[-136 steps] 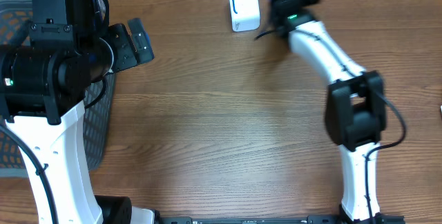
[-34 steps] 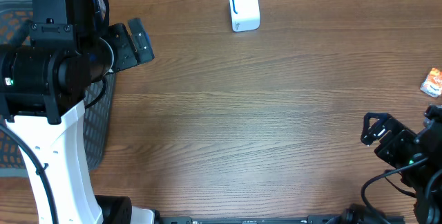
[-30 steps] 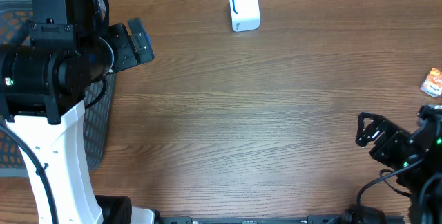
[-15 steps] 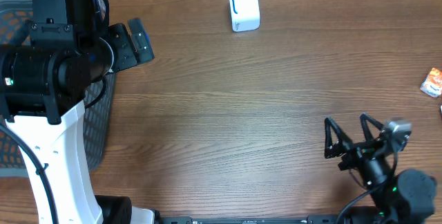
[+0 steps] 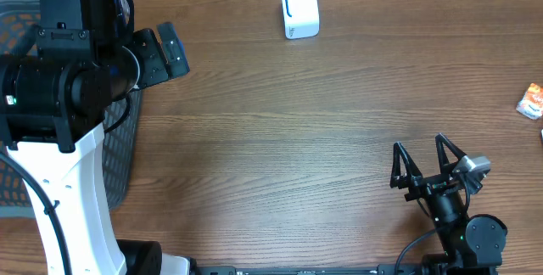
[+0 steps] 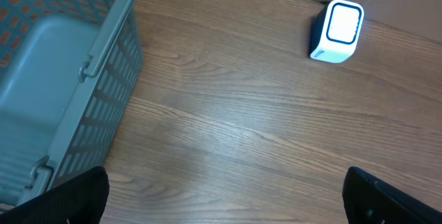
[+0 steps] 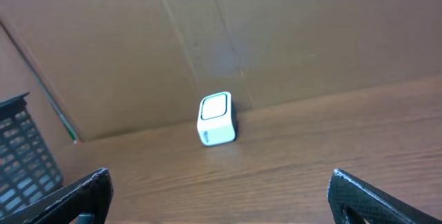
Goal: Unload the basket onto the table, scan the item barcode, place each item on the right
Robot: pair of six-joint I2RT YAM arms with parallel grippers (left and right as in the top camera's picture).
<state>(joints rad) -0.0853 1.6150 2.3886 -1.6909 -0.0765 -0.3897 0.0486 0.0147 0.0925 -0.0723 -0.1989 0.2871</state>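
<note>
At the right edge of the desk [image 5: 280,131] lies a small orange packet [image 5: 532,101], partly cut off by the frame, with nothing touching it. Well apart from it, at the far edge near the middle, stands the white scanner [image 5: 299,8] with its blue-rimmed window. Near the front edge the right hand [image 5: 422,163] is held well above the desk, fingers spread apart and empty, facing the scanner. Over by the grey mesh basket [image 6: 103,72], the left hand [image 5: 161,53] hangs above the desk, fingers likewise apart, gripping nothing.
</note>
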